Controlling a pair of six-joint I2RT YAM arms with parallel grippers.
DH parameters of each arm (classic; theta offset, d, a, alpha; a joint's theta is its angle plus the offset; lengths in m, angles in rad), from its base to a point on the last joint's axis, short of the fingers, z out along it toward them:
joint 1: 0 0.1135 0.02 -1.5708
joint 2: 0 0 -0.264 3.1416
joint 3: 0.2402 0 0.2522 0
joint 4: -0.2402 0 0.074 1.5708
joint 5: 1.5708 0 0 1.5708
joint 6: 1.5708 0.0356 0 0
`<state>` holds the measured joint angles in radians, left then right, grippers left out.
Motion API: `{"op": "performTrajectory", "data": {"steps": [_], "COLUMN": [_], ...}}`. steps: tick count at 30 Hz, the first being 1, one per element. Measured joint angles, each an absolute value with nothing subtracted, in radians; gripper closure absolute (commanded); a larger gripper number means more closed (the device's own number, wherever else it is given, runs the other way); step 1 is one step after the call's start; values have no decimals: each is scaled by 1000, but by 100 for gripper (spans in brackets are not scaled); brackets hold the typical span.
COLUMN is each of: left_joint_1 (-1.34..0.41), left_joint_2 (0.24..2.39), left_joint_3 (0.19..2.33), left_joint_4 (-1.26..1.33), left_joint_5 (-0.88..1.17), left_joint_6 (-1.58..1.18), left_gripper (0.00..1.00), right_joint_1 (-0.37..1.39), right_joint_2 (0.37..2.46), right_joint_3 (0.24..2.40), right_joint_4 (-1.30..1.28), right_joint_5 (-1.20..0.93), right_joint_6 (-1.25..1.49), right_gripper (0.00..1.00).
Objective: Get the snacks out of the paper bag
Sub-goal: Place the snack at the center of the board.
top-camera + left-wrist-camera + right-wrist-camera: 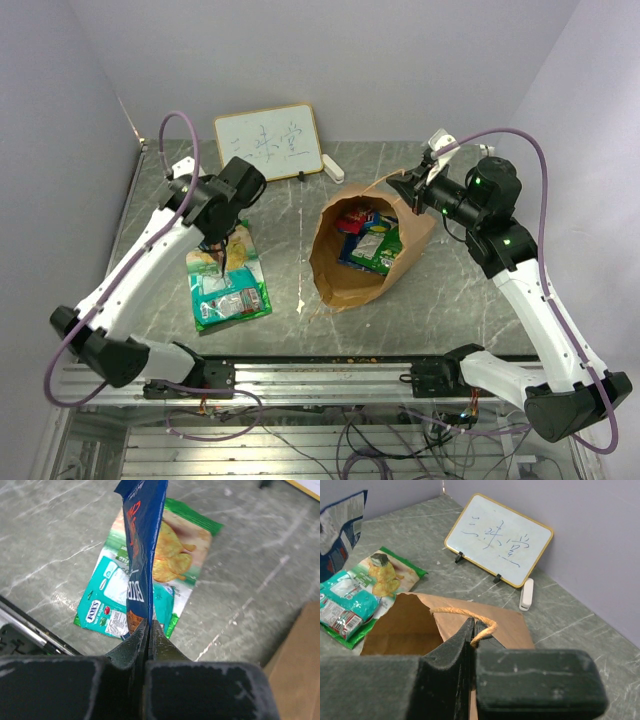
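My left hand (149,626) is clamped on one edge of a blue packet (145,540), holding it above the green packets (177,550) lying on the surface (250,580). My right hand (473,630) pinches the handle of the paper bag (400,630). More snacks (372,245) sit inside the bag.

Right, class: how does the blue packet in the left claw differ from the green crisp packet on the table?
The blue packet is pinched in the left claw, held up edge-on; the green crisp packet lies flat on the table. No packet covers the blue one; a teal packet overlaps the green one. Both are shiny snacks outside the paper bag.
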<state>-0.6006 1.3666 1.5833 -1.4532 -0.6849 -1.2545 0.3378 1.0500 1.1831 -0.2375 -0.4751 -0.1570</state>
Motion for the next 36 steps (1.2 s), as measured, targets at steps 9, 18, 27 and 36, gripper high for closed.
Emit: {"op": "performTrajectory", "data": {"steps": [9, 18, 27, 36], "left_joint_1": [-509, -416, -355, -329], "left_joint_2": [1583, 1634, 1723, 1782], "left_joint_3": [1584, 1610, 1617, 1633], "left_joint_4": [-1470, -1480, -1441, -1374], "left_joint_5": [-607, -582, -471, -398], "left_joint_6": [-1556, -1785, -1855, -1887], "left_gripper": [93, 93, 93, 93], "right_joint_1": [338, 338, 338, 338], "right_joint_2": [1050, 1041, 1039, 1041], "right_joint_3": [1183, 1169, 1158, 1158], "right_joint_4": [-237, -236, -236, -231], "right_joint_5": [-487, -491, -501, -507], "right_joint_6": [-157, -152, -142, -136], "right_gripper": [100, 100, 100, 100]}}
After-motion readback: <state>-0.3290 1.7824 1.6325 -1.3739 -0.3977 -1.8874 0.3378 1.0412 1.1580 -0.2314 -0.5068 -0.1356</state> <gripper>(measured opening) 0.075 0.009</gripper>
